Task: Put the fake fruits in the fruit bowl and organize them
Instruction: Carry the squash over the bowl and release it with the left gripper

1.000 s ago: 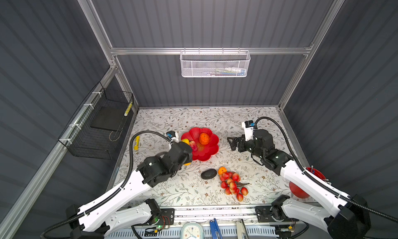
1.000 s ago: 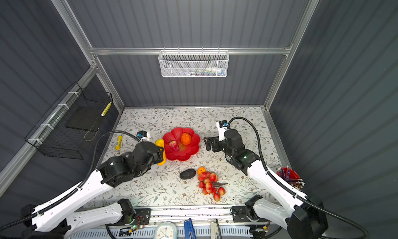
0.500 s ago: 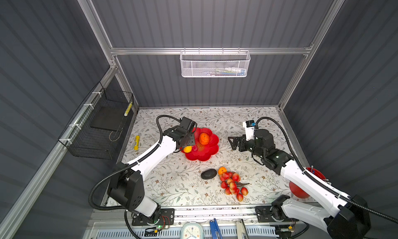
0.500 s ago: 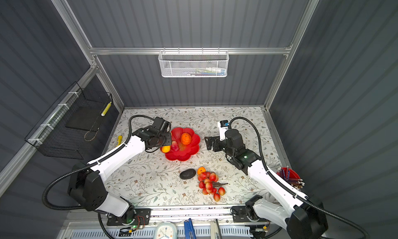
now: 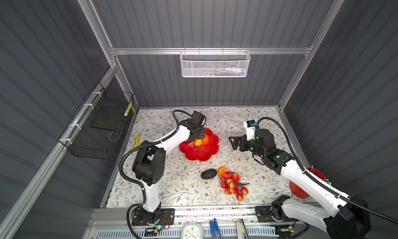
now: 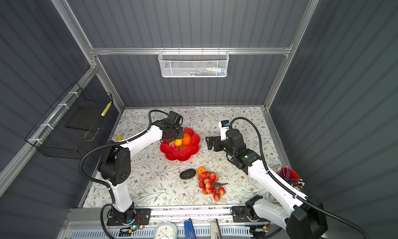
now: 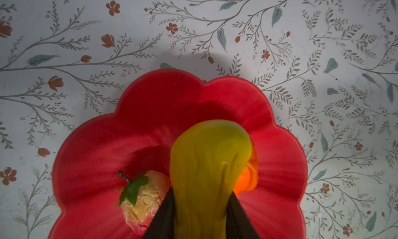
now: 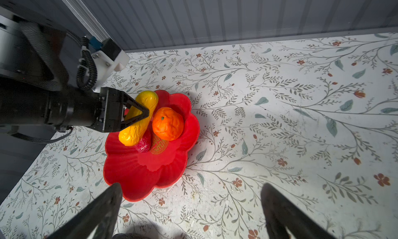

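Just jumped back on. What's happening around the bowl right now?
The left end effector is shut on the yellow squash, holding it tilted over the red fruit bowl, which already has an orange and a strawberry-like fruit in it. The right end effector hangs open beside the bowl, empty. On the table, the avocado, a second orange and the berry bunch are not yet in the bowl.
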`<state>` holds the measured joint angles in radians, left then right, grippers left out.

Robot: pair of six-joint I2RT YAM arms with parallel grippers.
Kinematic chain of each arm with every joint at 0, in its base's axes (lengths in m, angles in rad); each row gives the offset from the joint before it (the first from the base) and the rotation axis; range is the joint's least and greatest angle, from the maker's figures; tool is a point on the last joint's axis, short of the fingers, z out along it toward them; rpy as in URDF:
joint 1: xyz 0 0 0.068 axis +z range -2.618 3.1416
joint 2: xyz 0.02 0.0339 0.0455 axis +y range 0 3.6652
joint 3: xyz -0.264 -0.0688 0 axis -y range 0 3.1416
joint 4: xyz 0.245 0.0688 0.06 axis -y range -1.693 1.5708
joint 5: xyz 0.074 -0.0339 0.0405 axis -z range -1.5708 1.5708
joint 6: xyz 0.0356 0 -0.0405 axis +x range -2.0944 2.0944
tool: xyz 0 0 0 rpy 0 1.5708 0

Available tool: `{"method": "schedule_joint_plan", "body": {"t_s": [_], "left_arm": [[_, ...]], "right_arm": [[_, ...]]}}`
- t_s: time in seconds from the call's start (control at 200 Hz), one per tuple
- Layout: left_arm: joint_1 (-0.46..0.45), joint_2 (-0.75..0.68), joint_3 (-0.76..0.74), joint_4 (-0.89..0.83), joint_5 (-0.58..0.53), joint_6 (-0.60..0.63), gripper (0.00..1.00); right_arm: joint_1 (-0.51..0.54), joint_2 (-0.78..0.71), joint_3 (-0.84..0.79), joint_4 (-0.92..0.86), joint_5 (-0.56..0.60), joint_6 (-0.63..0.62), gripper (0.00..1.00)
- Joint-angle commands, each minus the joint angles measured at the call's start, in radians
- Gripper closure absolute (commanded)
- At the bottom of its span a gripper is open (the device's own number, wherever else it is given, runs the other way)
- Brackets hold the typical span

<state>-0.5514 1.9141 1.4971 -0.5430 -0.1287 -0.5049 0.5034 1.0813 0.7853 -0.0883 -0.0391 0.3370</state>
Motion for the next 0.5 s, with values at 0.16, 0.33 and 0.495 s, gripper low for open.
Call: {"method": "schedule_joint_plan", "body": {"t_s": [0.16, 0.33, 0.495], "left_arm": [[0.021, 0.045, -0.003, 0.067, 0.025, -0.083, 0.64], [0.021, 0.004, -0.058, 0.124, 0.018, -0.123, 0.40], [0.022, -0.080, -0.118, 0.177, -0.018, -0.122, 0.25]], "right_arm": [[-0.007, -0.020, -0.006, -0.027, -0.007, 0.010, 0.01], [-0.006, -0.018, 0.007, -0.056, -0.004, 0.001, 0.01], [-0.006, -0.010, 0.031, -0.113, -0.025, -0.023, 0.01]]}}
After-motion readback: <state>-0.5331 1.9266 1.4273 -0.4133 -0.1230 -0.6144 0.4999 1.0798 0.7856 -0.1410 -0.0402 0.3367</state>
